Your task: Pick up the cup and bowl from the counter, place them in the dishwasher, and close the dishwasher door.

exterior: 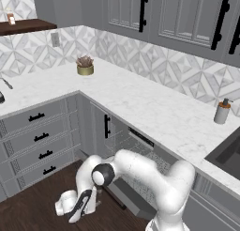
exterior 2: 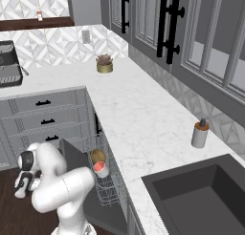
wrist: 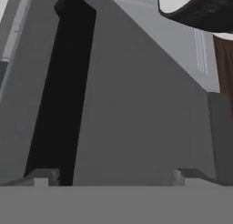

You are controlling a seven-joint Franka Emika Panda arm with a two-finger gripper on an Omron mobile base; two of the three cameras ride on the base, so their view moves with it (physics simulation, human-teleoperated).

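Marble counter (exterior: 140, 101), grey cabinets (exterior: 40, 131), dark wood floor (exterior: 33, 211)

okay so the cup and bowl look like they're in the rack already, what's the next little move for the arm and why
Probably push the dishwasher door up toward shut. The cup and bowl already sit in the wire rack, the door still hangs partly open, and the gripper is low with its open fingers right against the grey panel beside the dark bar handle.
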